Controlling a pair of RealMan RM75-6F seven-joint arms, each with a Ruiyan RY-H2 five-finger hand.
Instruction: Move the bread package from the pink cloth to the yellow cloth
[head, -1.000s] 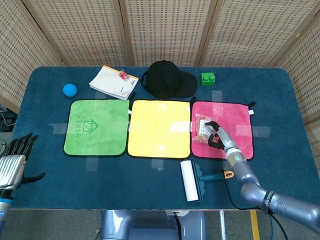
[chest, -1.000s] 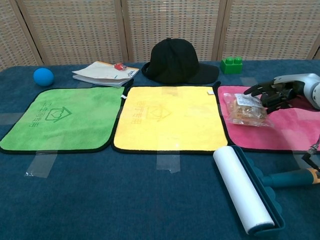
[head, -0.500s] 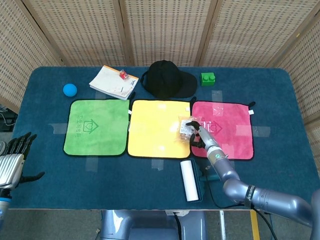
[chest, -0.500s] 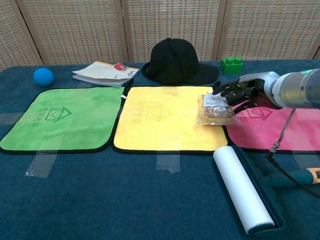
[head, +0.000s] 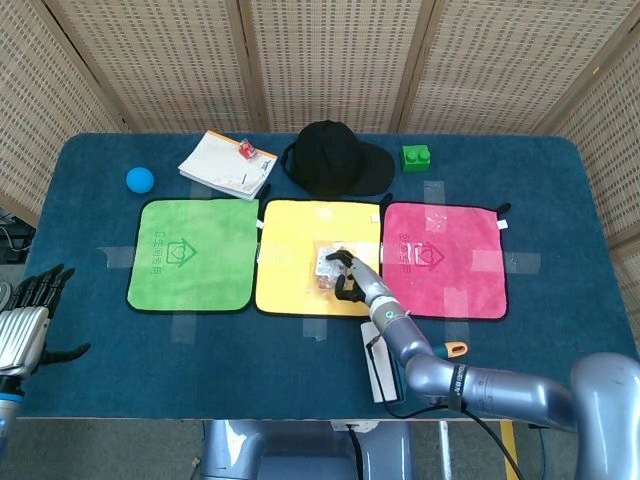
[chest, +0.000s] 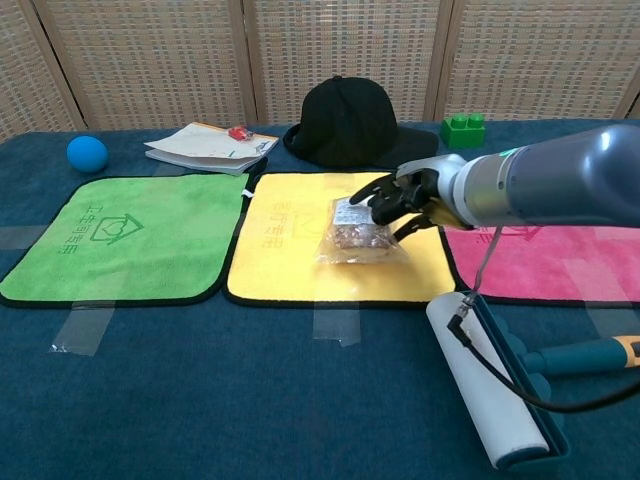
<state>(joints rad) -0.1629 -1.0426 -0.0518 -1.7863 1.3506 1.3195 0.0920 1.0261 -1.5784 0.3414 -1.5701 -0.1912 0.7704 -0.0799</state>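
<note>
The bread package (chest: 354, 233) (head: 328, 266), clear plastic with brown bread inside, is over the right half of the yellow cloth (chest: 300, 240) (head: 295, 255). My right hand (chest: 400, 200) (head: 350, 277) grips its right end; whether the package touches the cloth I cannot tell. The pink cloth (chest: 560, 250) (head: 445, 258) to the right has nothing on it. My left hand (head: 25, 315) hangs off the table's left edge with fingers spread and nothing in it; only the head view shows it.
A green cloth (chest: 115, 235) lies left of the yellow one. Behind are a blue ball (chest: 87, 153), a booklet (chest: 210, 145), a black cap (chest: 355, 122) and a green block (chest: 462, 130). A lint roller (chest: 490, 385) lies at the front right.
My right hand carried the bread package leftwards, off the pink cloth and over the yellow cloth. The left hand stayed put.
</note>
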